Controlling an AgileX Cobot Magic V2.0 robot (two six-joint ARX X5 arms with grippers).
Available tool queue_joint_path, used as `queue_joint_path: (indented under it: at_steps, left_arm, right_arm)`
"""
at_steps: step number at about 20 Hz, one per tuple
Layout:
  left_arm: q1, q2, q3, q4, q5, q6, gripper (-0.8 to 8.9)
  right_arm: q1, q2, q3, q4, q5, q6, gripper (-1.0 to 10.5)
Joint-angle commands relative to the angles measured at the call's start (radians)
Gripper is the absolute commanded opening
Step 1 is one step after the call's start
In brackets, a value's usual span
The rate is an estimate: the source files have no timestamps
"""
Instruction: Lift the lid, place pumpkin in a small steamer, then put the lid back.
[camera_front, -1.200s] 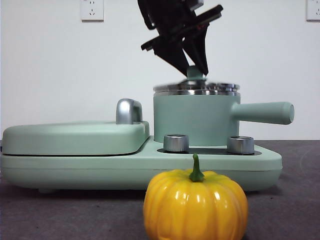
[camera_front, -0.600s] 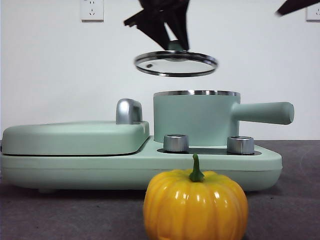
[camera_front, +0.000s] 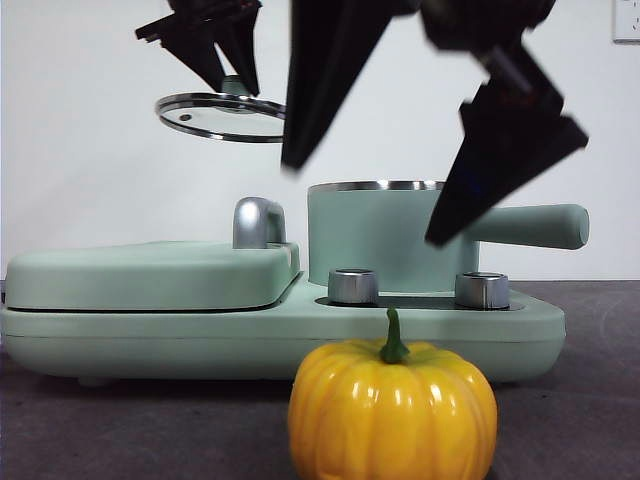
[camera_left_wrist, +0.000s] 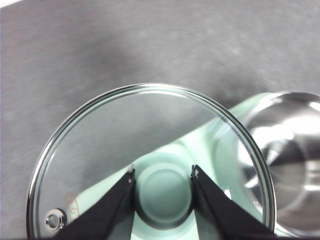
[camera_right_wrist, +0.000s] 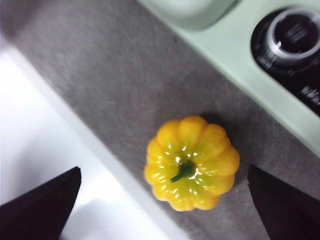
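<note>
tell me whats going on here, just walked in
The left hand is shut on the knob of the lid and holds it in the air, off to the side of the small steamer, whose top is now open. The right hand, jaws spread wide, hangs above the pumpkin, which sits untouched on the table in front of the base appliance. Nothing is in the pot yet.
</note>
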Motion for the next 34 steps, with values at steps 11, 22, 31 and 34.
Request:
queue_joint_path:
  at_steps: [11,22,31,34]
  left_arm:
    - [0.074,-0.009,0.041,0.020,0.003,0.003,0.18]
    - [0.075,-0.009,0.041,0.006,0.003,0.011,0.19]
    - [0.066,-0.009,0.041,-0.056,0.003,-0.035,0.18]
    - [0.066,-0.009,0.041,-0.067,0.003,-0.047,0.19]
  right_arm:
    - [0.084,0.286,0.020,0.013,0.096,-0.018,5.6]
    - [0.084,0.331,0.020,0.019,0.050,-0.035,3.0]
    - [0.075,0.317,0.243,-0.293,0.025,-0.114,2.4]
    - [0.050,0.317,0.425,-0.448,0.027,-0.148,2.3]
